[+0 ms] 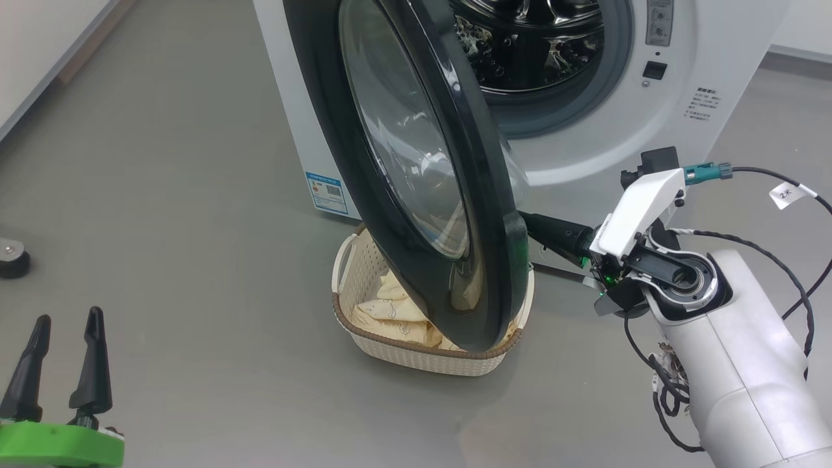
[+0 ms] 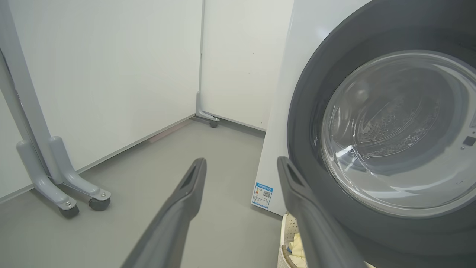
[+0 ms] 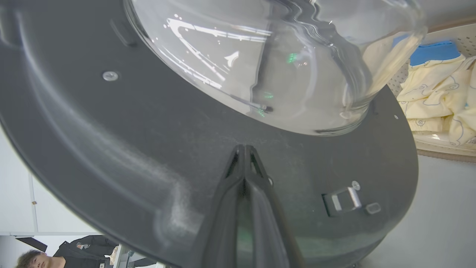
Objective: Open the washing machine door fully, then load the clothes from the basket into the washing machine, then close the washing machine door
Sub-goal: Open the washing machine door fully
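The washing machine [image 1: 585,143] stands with its steel drum [image 1: 533,45] showing. The washing machine door [image 1: 494,260] is swung partway out, black rim and glass bowl hanging over the basket [image 1: 416,354]. The clothes [image 1: 390,312], pale yellow, lie in the basket. My right gripper [image 3: 244,149] is shut and empty, its tips against the door's inner black face [image 3: 130,141] just below the glass bowl [image 3: 260,56]. The clothes [image 3: 435,85] appear at the right. My left gripper [image 1: 69,315] is open low at the left, far from the door. From the left wrist, the left gripper [image 2: 241,160] points at the machine's corner.
A black castor [image 1: 13,257] sits on the floor at the far left. Grey wheeled frame legs [image 2: 63,186] stand by the white wall. Cables [image 1: 780,195] loop off my right arm. A person [image 3: 55,253] is at the lower left of the right wrist view. A latch [image 3: 346,199] sits on the door's inner face.
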Tool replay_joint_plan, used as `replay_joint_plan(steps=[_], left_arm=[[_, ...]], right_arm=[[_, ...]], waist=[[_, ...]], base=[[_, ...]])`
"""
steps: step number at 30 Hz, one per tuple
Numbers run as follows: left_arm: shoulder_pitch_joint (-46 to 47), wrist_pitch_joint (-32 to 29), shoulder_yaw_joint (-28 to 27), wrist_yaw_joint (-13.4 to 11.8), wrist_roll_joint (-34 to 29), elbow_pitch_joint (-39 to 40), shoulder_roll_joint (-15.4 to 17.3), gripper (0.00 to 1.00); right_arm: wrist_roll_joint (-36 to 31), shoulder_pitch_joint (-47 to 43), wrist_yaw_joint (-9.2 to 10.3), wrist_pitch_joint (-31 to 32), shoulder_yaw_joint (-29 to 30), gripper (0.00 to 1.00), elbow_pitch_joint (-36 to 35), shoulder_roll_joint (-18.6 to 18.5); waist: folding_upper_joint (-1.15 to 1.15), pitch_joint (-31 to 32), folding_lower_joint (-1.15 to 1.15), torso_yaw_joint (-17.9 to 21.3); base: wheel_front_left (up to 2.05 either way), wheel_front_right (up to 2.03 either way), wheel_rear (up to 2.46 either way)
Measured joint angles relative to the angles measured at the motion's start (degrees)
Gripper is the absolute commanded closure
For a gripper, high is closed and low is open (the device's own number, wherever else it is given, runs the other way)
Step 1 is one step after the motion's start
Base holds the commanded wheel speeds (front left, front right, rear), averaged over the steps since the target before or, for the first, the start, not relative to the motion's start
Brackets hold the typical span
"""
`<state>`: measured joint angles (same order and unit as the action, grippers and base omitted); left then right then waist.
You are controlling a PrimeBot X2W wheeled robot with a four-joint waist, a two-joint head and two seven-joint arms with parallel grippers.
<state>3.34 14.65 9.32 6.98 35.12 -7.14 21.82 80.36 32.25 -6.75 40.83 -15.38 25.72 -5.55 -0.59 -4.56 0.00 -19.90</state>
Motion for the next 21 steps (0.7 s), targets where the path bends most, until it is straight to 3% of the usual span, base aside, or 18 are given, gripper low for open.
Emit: replay_joint_plan(steps=[21], left_arm=[[-0.16,0.00,0.10,0.00,-0.33,-0.32,-0.02,0.00]], right_arm=[[2.67,-4.37,0.00,0.85,-3.38,1.00,-6.03,1.07]], waist=[[0.00,0.79,0.00,-6.26]], base=[[0.00,0.00,0.00]])
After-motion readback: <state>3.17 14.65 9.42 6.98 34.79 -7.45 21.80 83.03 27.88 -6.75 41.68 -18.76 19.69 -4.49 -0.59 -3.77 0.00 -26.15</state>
